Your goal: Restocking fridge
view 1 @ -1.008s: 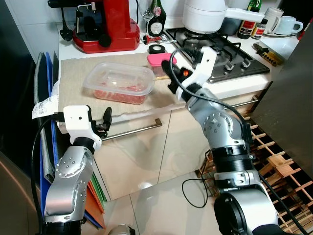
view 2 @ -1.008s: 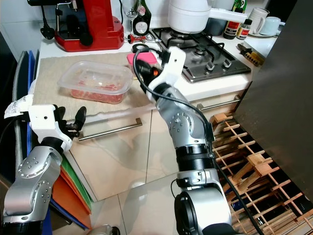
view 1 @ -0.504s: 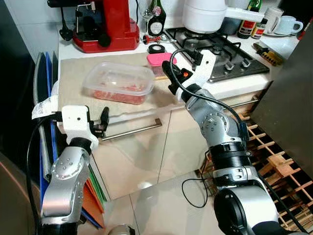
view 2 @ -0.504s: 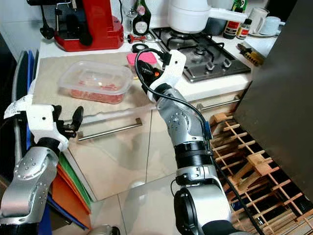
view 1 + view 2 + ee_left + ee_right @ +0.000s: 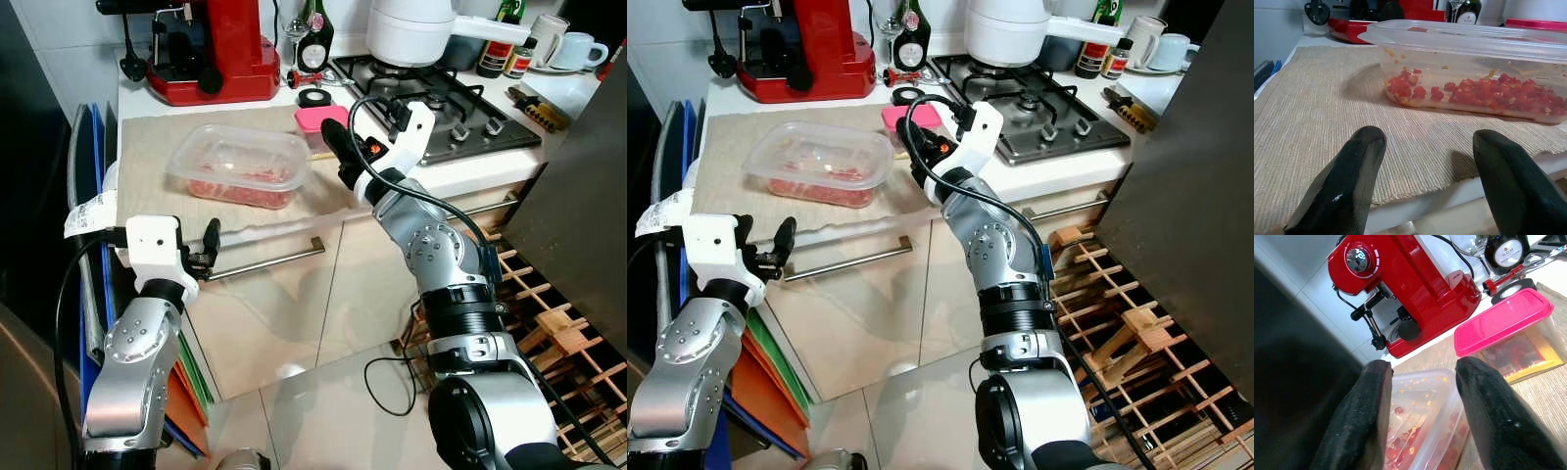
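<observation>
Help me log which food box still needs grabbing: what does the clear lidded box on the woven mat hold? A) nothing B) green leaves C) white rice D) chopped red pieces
D: through the side of the clear box on the mat you can see small red chopped pieces along the bottom, and both the left gripper and the right gripper have their fingers open, apart from it.

Clear container (image 5: 239, 164) of red bits, pink-lidded box (image 5: 1508, 335), red coffee machine (image 5: 211, 49), beige woven mat (image 5: 1317, 112)

Parted end effector (image 5: 1422, 404) beside clear container (image 5: 1425, 418)
</observation>
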`<state>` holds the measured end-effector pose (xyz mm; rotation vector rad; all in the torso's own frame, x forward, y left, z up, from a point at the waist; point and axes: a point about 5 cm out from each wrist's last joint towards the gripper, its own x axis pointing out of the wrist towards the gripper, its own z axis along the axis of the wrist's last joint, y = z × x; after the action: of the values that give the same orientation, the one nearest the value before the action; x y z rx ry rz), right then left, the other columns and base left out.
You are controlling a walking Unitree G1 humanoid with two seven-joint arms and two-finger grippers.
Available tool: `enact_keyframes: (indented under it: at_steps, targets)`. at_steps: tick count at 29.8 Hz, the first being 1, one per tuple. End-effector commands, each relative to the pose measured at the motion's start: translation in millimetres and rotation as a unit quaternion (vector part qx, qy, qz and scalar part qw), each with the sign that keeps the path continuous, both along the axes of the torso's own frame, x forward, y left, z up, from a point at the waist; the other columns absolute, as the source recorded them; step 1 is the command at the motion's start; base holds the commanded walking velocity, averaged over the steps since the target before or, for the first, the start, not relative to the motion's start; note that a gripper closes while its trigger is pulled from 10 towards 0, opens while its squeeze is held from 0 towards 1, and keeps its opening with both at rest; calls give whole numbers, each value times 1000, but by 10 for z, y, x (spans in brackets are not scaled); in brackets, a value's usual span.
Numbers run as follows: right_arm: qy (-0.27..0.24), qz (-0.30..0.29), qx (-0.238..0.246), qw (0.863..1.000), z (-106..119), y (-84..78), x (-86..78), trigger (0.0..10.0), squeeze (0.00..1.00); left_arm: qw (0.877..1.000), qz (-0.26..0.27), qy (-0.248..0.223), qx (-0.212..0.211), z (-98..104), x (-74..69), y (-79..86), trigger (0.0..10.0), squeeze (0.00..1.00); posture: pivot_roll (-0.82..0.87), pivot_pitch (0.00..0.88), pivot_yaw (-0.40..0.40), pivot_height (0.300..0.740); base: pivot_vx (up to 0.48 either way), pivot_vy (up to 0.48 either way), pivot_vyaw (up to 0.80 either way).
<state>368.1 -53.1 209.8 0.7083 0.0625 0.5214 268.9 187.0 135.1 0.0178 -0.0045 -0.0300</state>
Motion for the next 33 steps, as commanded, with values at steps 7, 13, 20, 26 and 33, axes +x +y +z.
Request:
enact_keyframes:
  at_steps: [7,13,20,26,33]
  targets:
    - [35,36,36,998,-61,203,-23,10000,1000,999,-28,16,-2,-105,-42,-113,10000,0,74,10,-53,740,0,0,0]
    - [44,44,33,998,-86,256,-21,10000,1000,1000,-26,11,-3,-88,-28,-106,10000,0,77,13,-55,740,0,0,0]
    - [89,55,42,994,-177,286,-17,10000,573,1000,-25,10,-2,-83,-25,-112,10000,0,78,16,-57,740,0,0,0]
    - [87,74,44,992,-158,361,-26,10000,0,1000,-24,9,-6,-82,-19,-129,10000,0,75,18,-64,740,0,0,0]
    - [81,93,46,991,-80,458,17,10000,0,1000,-23,6,-7,-69,-13,-138,10000,0,81,17,-68,740,0,0,0]
